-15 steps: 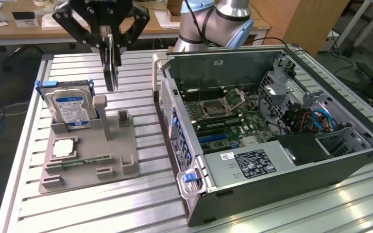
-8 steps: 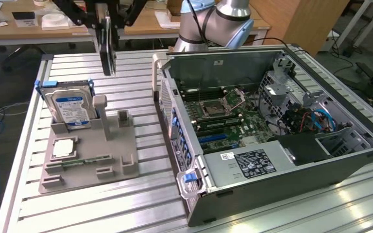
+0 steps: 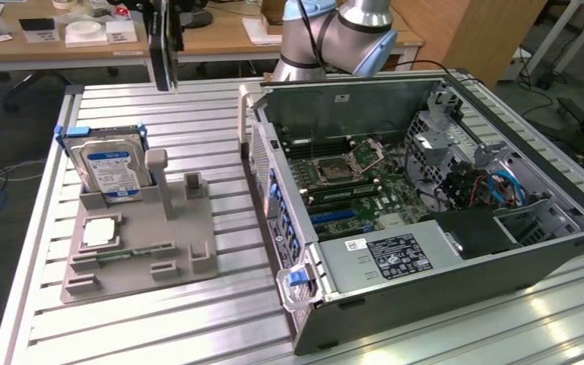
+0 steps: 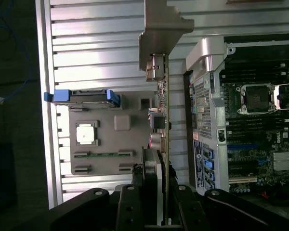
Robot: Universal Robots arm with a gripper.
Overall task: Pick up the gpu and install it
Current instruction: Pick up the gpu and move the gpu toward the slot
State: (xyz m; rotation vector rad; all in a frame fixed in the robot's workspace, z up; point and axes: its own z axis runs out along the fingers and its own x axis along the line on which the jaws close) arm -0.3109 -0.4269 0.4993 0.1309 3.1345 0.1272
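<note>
Clamping the gpu [image 4: 164,103] between narrowed jaws, the pincer [image 4: 161,185] holds it edge-on, card projecting beyond its tips above the desk [image 4: 96,53]. Judged light, stiff, fragile: grip board edges, not components.

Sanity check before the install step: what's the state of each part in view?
gpu: in the air, clamped by the gripper.
computer case: on its side, open, motherboard exposed.
hard drive: upright in the grey fixture.
CPU: flat on the fixture.
memory stick: lying in the fixture.
</note>
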